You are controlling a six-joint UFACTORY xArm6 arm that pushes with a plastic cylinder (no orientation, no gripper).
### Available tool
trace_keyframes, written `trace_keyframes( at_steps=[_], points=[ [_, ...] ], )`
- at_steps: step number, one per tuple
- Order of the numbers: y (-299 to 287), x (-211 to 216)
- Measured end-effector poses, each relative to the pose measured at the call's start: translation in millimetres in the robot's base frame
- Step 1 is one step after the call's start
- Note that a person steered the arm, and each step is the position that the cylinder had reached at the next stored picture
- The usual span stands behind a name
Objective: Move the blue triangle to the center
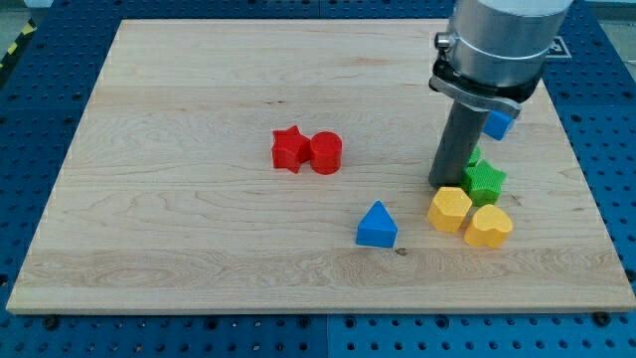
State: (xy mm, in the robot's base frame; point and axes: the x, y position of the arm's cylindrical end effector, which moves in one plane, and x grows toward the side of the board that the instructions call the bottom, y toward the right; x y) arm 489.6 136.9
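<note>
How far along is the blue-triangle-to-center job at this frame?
Nothing looks done: the blue triangle sits below and right of the board's middle. In hand: my tip stands to its upper right, beside the green star, not touching the triangle. Left: the whole push up-left toward center, near the red blocks.

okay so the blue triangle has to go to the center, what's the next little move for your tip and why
Probably slide my tip toward the view's bottom left, round behind the blue triangle. The tip stands up and right of it, beside the green star and yellow blocks; the center lies up-left, so I must push from its lower right.
</note>
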Motion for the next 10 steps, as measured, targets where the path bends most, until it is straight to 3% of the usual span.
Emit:
trace_keyframes(
  at_steps=[4, 7, 10],
  points=[
    [1.8, 35.3],
    [-101.4, 39.5],
    [-58.1, 69.1]
  ],
)
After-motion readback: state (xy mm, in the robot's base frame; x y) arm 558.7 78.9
